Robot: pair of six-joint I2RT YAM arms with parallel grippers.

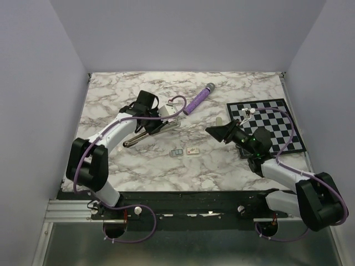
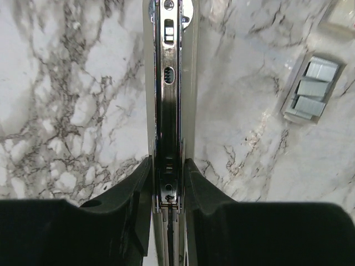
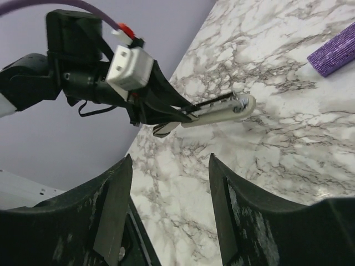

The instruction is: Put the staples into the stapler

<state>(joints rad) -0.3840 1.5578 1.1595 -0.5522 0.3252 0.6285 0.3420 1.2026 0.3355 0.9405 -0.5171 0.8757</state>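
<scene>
Left gripper [image 2: 167, 166] is clenched on the stapler [image 2: 166, 83], dark rail exposed. Grey staple block [image 2: 310, 88] and cream box [image 2: 339, 19] lie near the stapler, untouched. Right gripper [image 3: 170, 160] is released and empty, facing the stapler.

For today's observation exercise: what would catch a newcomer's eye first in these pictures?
The left gripper clamps a slim beige-grey stapler with a dark metal rail, left of centre. Farther back lies a purple cylinder; a black-and-white checkerboard mat sits at the right edge.
</scene>
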